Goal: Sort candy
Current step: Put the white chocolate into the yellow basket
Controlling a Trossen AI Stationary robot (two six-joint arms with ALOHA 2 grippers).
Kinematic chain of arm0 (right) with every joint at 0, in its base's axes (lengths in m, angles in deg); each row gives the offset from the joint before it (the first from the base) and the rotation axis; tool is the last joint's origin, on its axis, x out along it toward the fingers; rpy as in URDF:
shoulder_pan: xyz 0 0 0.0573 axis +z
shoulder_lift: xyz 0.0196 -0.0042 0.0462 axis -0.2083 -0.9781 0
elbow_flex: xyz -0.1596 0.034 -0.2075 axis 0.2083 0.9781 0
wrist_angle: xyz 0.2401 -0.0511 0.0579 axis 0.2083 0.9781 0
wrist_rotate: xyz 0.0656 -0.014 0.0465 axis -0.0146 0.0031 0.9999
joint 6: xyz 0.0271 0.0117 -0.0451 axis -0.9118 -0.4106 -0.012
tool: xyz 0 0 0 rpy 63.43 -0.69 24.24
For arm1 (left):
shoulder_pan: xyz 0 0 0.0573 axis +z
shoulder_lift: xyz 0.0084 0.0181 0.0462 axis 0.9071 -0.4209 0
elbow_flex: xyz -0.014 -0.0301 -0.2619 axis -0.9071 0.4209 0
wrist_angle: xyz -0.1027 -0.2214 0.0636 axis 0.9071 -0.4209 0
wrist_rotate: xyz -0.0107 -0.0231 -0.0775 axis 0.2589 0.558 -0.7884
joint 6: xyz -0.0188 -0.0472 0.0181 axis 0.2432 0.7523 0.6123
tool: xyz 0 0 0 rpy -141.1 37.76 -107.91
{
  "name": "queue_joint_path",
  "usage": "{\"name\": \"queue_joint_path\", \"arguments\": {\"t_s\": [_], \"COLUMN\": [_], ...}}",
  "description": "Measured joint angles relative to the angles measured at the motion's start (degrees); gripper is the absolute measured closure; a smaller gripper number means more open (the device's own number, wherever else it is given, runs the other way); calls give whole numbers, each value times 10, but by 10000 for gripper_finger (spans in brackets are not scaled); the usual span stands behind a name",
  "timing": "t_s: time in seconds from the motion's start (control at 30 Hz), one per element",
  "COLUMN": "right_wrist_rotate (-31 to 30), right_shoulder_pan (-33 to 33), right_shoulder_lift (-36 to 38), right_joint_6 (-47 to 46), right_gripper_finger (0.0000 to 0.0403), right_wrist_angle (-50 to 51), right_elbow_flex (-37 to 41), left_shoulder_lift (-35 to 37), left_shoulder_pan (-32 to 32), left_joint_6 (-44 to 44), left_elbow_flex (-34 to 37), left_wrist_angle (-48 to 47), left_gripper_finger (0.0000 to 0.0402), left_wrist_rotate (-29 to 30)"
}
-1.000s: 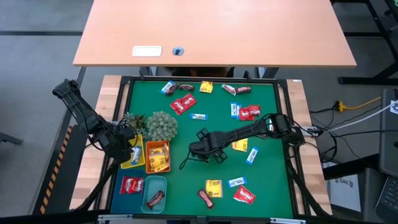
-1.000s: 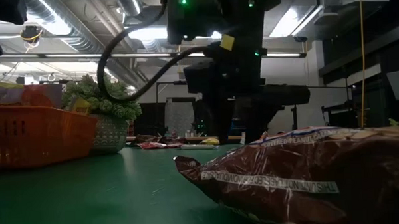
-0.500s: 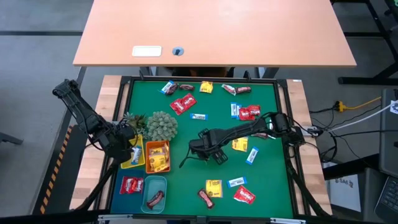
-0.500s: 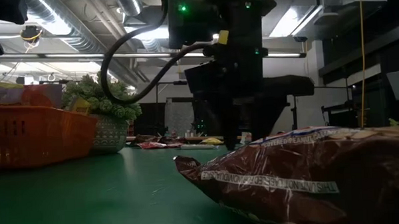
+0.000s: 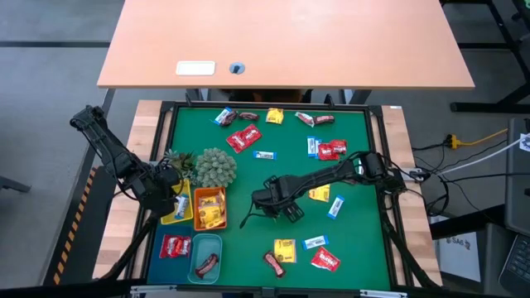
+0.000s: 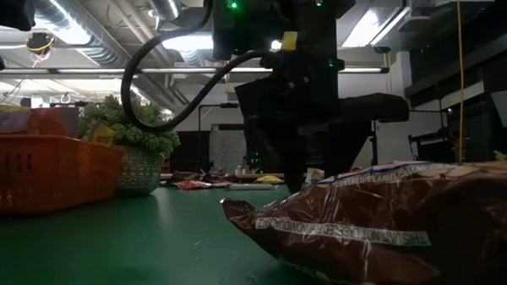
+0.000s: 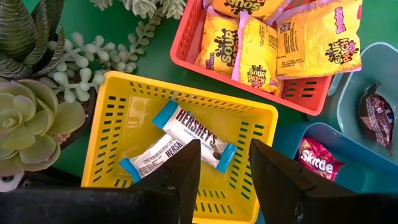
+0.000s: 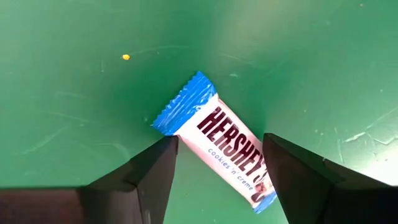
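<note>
A blue-white candy lies flat on the green mat, between the fingers of my right gripper, which points down, open, at mid-table. The fingers stand on either side of it; no touch shows. Other candy is scattered over the mat: red packets, yellow packets, blue-white wrappers, brown bars. My left gripper hovers open over the yellow tray, where two blue-white candies lie.
At the mat's left stand an orange tray with yellow packets, a blue tray with a red packet and a teal tray with a brown bar. A spiky plant stands beside them. A brown bar lies close to the low camera.
My right gripper has tipped a little at the wrist over the same spot on the mat, and it stays open.
</note>
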Motion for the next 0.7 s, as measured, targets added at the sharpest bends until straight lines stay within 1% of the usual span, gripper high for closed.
{"name": "queue_joint_path", "arguments": {"t_s": [0.1,0.17,0.3,0.37,0.43,0.53,0.6,0.7], "right_wrist_rotate": [0,0,6,22,34,42,48,62], "right_shoulder_pan": [0,0,0,0,0,0,0,-1], "right_shoulder_lift": [0,-1,-1,-1,-1,-1,-1,-1], "right_joint_6": [6,6,6,5,2,-34,-72,-103], "right_gripper_finger": [171,187,232,255,275,294,298,296], "right_wrist_angle": [0,1,3,3,2,0,0,-3], "right_elbow_flex": [0,0,0,0,0,0,0,0], "left_shoulder_lift": [0,0,0,0,0,0,0,0], "left_shoulder_pan": [0,0,0,0,0,0,0,0], "left_joint_6": [0,0,0,0,0,-1,-7,-53], "left_elbow_flex": [0,0,0,0,0,0,0,0], "left_wrist_angle": [0,0,0,7,25,67,94,132], "left_gripper_finger": [270,270,270,270,270,270,270,270], "left_wrist_rotate": [0,0,1,8,32,80,109,139]}}
